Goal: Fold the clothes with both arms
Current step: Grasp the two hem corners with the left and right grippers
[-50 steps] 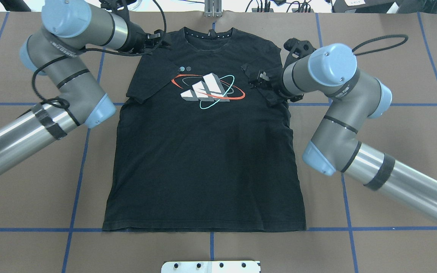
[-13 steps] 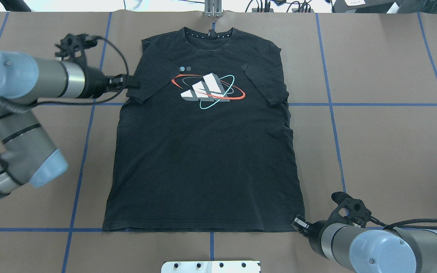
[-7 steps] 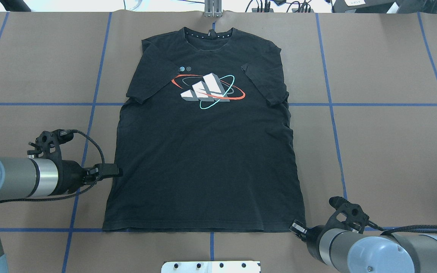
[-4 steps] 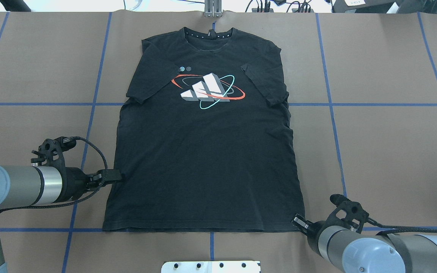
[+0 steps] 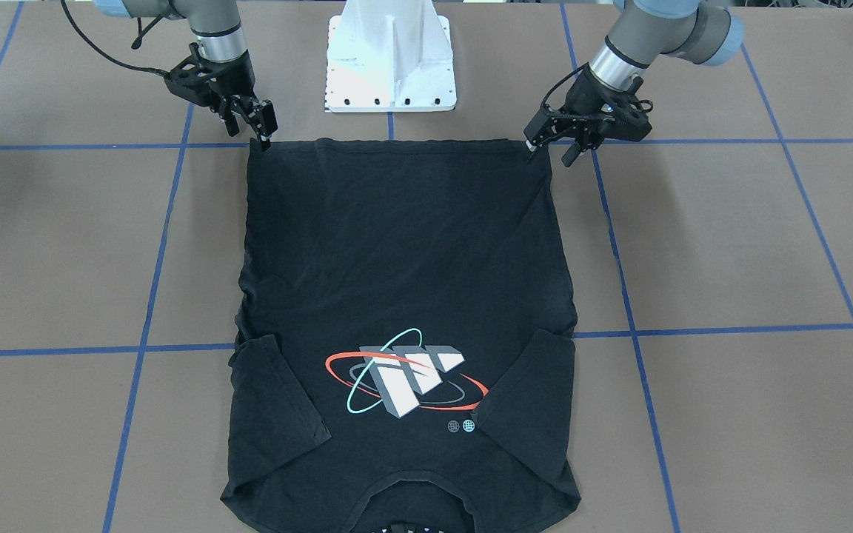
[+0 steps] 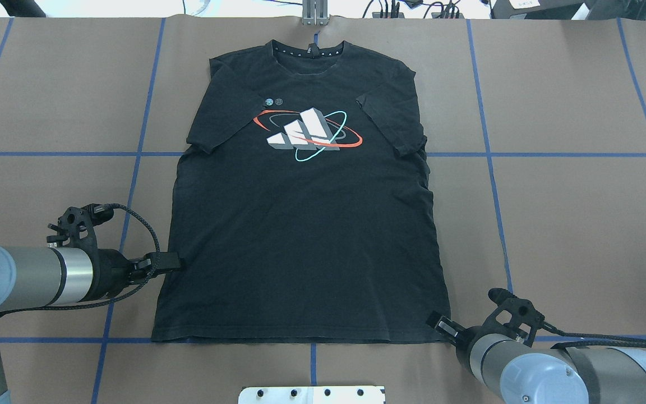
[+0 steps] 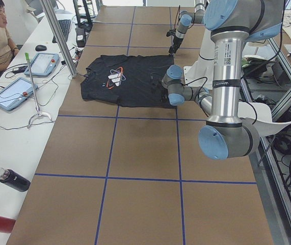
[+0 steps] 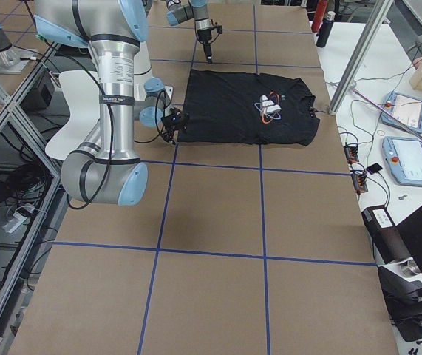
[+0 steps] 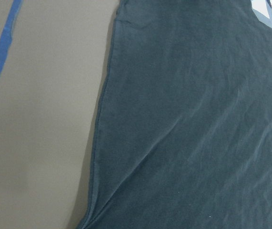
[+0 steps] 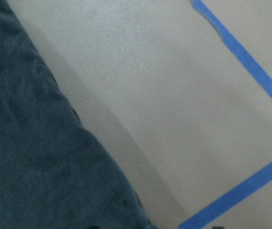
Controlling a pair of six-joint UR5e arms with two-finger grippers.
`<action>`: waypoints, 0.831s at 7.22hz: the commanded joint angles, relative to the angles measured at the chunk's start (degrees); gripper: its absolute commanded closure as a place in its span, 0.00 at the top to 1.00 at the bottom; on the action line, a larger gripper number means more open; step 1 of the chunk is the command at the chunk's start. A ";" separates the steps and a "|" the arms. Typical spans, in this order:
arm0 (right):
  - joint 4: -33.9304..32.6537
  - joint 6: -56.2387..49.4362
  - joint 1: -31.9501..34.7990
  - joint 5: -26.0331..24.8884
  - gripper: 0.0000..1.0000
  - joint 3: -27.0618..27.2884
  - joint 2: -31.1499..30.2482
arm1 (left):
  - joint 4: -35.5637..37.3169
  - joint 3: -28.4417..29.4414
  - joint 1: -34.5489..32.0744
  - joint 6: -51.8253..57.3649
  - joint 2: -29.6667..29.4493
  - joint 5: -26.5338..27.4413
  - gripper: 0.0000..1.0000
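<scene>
Shirt (image 6: 300, 241) light, limp, likely sags when lifted; pinch both hem corners evenly. Left claw (image 5: 551, 152), right claw (image 5: 250, 137) look spread, empty, just beside those corners.

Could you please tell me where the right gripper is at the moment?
In the overhead view the right gripper is at the lower right, at the near right hem corner of the T-shirt, right of the white base plate.

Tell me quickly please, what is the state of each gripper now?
Left gripper: looks open, holding nothing, beside the T-shirt edge.
Right gripper: looks open, holding nothing, at a hem corner.
</scene>
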 commanded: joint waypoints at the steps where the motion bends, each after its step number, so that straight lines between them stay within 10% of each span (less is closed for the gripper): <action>1: -0.05 0.00 -0.13 -0.03 0.76 -0.86 0.61 | 0.00 -0.05 0.16 0.00 -0.09 0.01 0.95; 4: -0.05 0.00 0.05 -0.03 0.00 -0.60 0.70 | 0.00 -0.14 0.16 0.00 -0.09 0.01 0.95; 6: -0.05 -0.09 0.22 -0.03 0.00 -0.25 0.61 | 0.00 -0.14 0.25 -0.35 -0.09 0.01 0.95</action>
